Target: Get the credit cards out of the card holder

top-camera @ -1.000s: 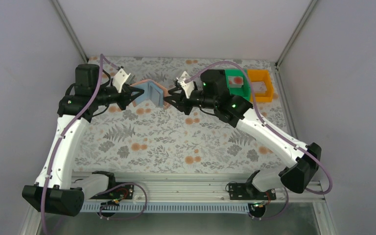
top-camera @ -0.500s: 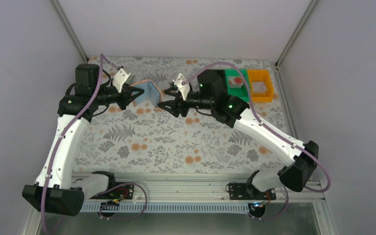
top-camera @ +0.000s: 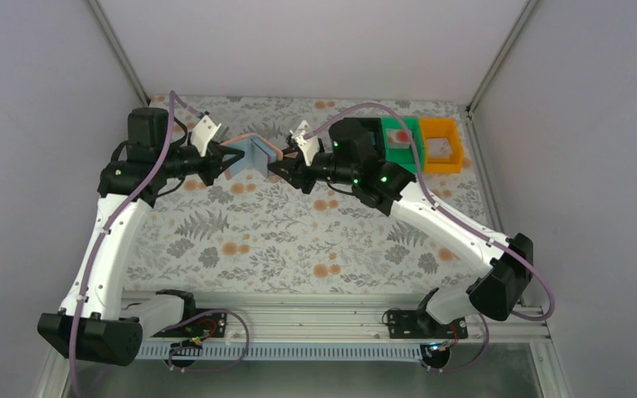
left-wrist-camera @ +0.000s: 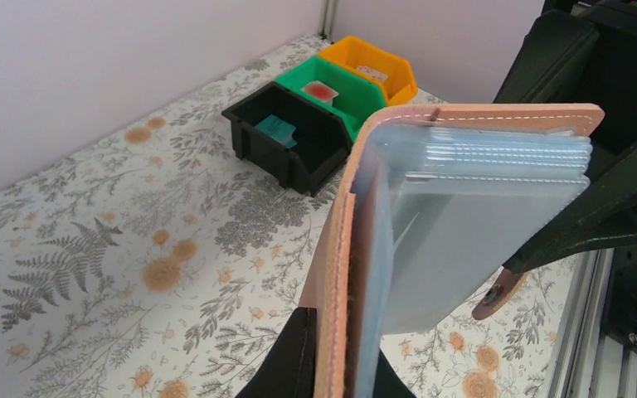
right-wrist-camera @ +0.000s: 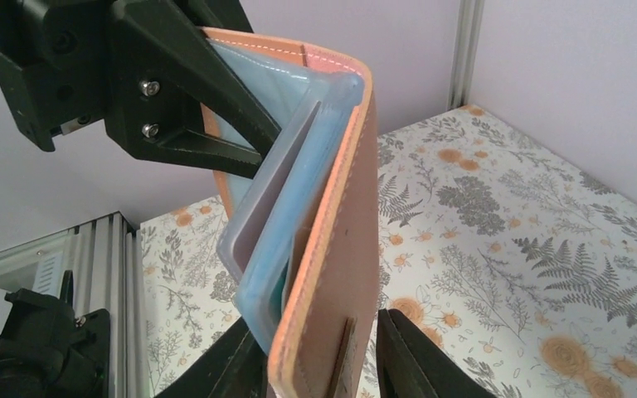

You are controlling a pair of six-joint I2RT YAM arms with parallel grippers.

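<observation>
1. Above the far middle of the table (left-wrist-camera: 91,249), the card holder (left-wrist-camera: 464,215) hung in the air, spread into a V with its blue pockets showing inside the fold.
2. The left gripper (top-camera: 229,159) was clamped tight on the lower edge of the left flap.
3. The right gripper (right-wrist-camera: 319,327) had one finger on each side of the salmon right flap. The fingers stood part open, so it was not closed on that flap.
4. Three cards were already out, at the far right:
   - The teal card (left-wrist-camera: 275,127) lay in the black bin (left-wrist-camera: 299,166).
   - The red-marked card (left-wrist-camera: 322,89) lay in the green bin (left-wrist-camera: 357,104).
   - The whitish card (left-wrist-camera: 371,73) lay in the orange bin (left-wrist-camera: 398,83).
5. Inside the fold, a pale sheet (right-wrist-camera: 269,195) stood between the blue pockets. Whether it was a card or a divider could not be told.
6. Judged step: the two arms were spreading the holder to expose what remained. The task looked well along.
7. Judged next move: the right gripper would need to move off the flap, pinch the pale sheet's exposed edge and draw it along the line of the slot while the left held firm. The freed flap might swing shut.
</observation>
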